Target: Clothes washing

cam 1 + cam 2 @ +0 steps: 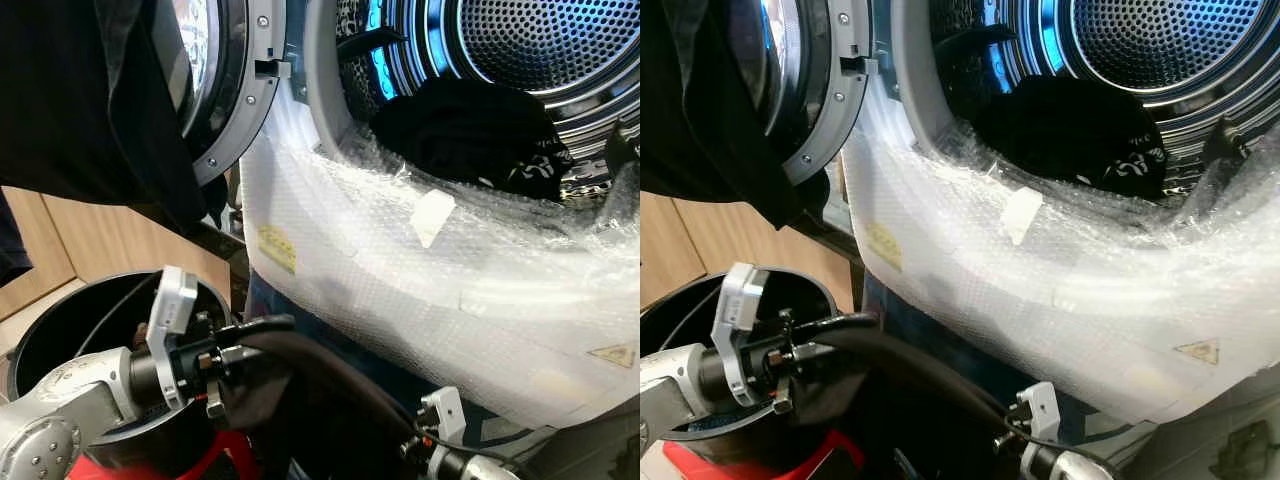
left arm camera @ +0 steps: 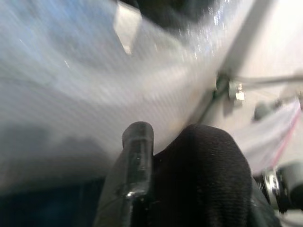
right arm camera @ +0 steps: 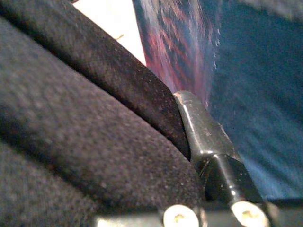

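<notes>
A washing machine stands open, its perforated drum lit blue, with a heap of black clothes inside near the opening. Below the opening, a dark garment stretches between my two grippers. My left gripper is shut on one end of it, just over the rim of a black bucket. In the left wrist view one black finger presses against the fabric. My right gripper is low at the right, shut on the other end. The cloth covers all but one finger.
Bubble wrap covers the machine's front below the opening. The round door is swung open to the left, and another black garment hangs over it. A wooden cabinet stands at the left. Something red lies under the bucket.
</notes>
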Available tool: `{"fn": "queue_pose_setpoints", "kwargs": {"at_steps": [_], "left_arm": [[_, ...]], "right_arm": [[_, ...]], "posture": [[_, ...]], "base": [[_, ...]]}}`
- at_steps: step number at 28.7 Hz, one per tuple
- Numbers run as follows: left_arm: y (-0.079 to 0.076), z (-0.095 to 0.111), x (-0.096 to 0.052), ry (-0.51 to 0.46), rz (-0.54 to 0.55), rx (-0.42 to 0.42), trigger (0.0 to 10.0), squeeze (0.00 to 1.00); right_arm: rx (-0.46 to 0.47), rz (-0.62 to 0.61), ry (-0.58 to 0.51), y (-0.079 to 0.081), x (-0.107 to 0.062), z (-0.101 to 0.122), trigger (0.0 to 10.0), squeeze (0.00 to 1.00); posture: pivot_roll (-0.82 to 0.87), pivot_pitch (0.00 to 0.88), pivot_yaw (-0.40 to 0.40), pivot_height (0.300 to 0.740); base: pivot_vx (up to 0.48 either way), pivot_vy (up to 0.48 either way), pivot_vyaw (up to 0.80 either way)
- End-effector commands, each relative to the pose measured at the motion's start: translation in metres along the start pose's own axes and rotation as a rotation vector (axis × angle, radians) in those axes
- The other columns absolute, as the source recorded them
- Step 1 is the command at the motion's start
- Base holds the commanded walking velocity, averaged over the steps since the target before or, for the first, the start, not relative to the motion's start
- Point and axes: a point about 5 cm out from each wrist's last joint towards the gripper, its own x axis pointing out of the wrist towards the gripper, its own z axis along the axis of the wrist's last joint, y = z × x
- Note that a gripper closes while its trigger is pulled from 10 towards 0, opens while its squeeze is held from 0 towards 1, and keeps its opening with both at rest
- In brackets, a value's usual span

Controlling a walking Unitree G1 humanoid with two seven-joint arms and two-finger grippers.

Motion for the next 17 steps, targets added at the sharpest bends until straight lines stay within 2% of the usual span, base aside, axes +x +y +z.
{"fn": "queue_pose_setpoints", "kwargs": {"at_steps": [1, 6, 10, 11, 12, 13, 15, 16, 17], "left_arm": [[-0.015, 0.061, -0.012, -0.240, -0.068, 0.215, 0.0, 0.00], [-0.019, 0.089, -0.014, -0.346, -0.062, 0.269, 0.0, 0.00], [-0.021, 0.090, -0.011, -0.354, -0.083, 0.271, 0.0, 0.00], [-0.022, 0.085, -0.008, -0.317, -0.087, 0.268, 1.8, 0.00], [-0.021, 0.078, -0.006, -0.261, -0.074, 0.272, 6.7, 0.00], [-0.018, 0.068, -0.004, -0.183, -0.050, 0.280, 10.0, 0.00], [-0.011, 0.046, -0.002, -0.030, -0.011, 0.283, 10.0, 0.00], [-0.009, 0.038, -0.001, 0.026, 0.005, 0.269, 10.0, 1.00], [-0.009, 0.038, -0.001, 0.026, 0.005, 0.269, 10.0, 1.00]], "right_arm": [[0.116, -0.218, 0.185, -0.023, -0.043, -0.048, 0.0, 0.00], [0.134, -0.249, 0.237, -0.021, -0.052, -0.063, 0.0, 0.00], [0.148, -0.261, 0.246, -0.021, -0.055, -0.067, 0.0, 0.00], [0.147, -0.260, 0.247, -0.020, -0.055, -0.068, 0.0, 0.00], [0.148, -0.258, 0.245, -0.020, -0.055, -0.068, 0.0, 0.00], [0.152, -0.255, 0.235, -0.020, -0.054, -0.067, 0.0, 0.00], [0.150, -0.247, 0.218, -0.020, -0.052, -0.064, 0.0, 0.00], [0.147, -0.237, 0.209, -0.020, -0.051, -0.062, 0.0, 0.00], [0.147, -0.237, 0.209, -0.020, -0.051, -0.062, 0.0, 0.00]], "posture": [[0.20, 0.036, -0.133, 0.740], [0.20, 0.035, -0.133, 0.740], [0.20, 0.037, -0.130, 0.740], [0.20, 0.037, -0.129, 0.740], [0.20, 0.038, -0.128, 0.740], [0.20, 0.039, -0.127, 0.740], [0.19, 0.038, -0.126, 0.740], [0.19, 0.039, -0.126, 0.740], [0.19, 0.039, -0.126, 0.740]], "base": [[0.000, 0.000, 0.00], [0.000, 0.000, 0.00], [0.000, 0.000, 0.00], [0.000, 0.000, 0.00], [0.000, 0.000, 0.00], [0.000, 0.000, 0.00], [0.000, 0.000, 0.00], [0.000, 0.000, 0.00], [0.000, 0.000, 0.00]]}}
